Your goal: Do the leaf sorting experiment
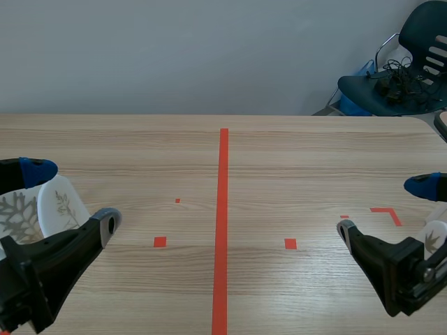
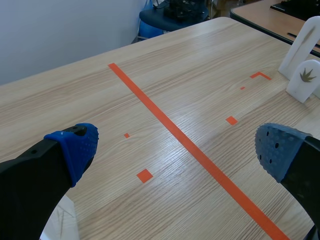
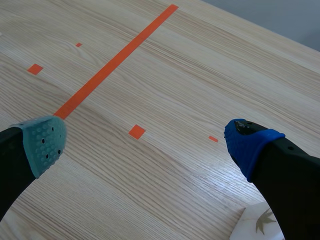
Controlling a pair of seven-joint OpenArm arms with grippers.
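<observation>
Since sorting looks unstarted | my left claw point(image 1: 73, 197), lower left, gapes empty by white rounded leaf-printed tiles point(image 1: 61, 204), poised to pick | right claw point(image 1: 384, 208), lower right, likewise apart.

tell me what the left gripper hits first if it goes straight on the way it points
The left gripper would likely meet only the table, near the tape line: nothing stands between its open jaws or straight ahead. The white leaf card stands off to one side. Depth is uncertain.
</observation>
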